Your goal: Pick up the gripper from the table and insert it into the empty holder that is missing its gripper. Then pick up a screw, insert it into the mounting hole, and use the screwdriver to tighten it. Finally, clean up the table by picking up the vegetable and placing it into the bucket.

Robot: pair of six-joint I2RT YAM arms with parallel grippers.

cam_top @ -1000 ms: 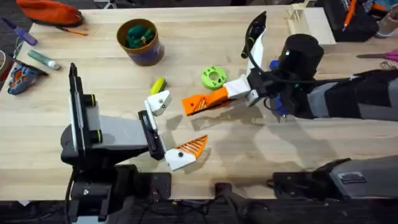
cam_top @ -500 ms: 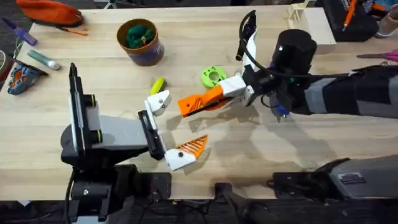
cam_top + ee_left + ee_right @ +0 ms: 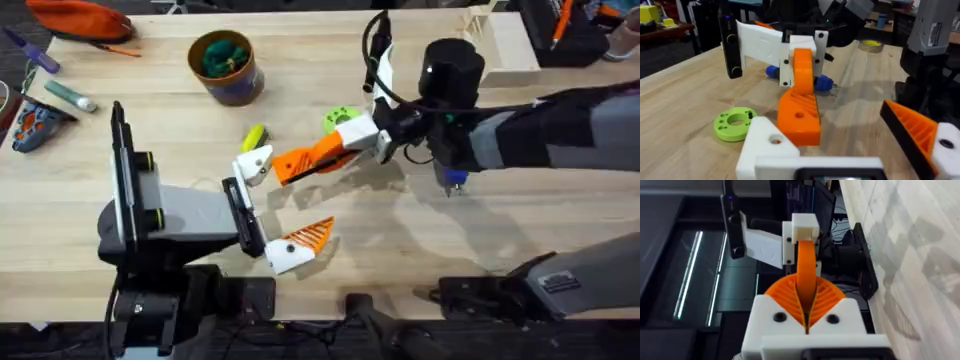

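While the left arm sits low at the near edge of the table (image 3: 420,230), its left gripper (image 3: 268,208) stands wide open with nothing between the fingers: one white mount carries an orange ribbed pad (image 3: 312,233), and the other, the empty holder (image 3: 254,162), is bare white plastic with a hole in its face. From the left wrist view that holder (image 3: 771,145) sits just in front of the orange piece.

Reaching in from the right, the right gripper (image 3: 335,147) has its two ribbed pads pressed tight together on the gripper (image 3: 300,160), the loose orange finger piece, which points toward the empty holder and ends just beside it; I cannot tell whether they touch. In the right wrist view the piece (image 3: 806,272) sticks straight out from between the closed pads.

A flat green ring dish (image 3: 338,119) lies just behind the right gripper. Near the holder lies the yellow vegetable (image 3: 254,135). Farther back stands the bucket (image 3: 226,68), blue-sided, with a green leafy toy (image 3: 222,54) inside. A bit of the blue screwdriver (image 3: 455,181) shows beneath the right arm.
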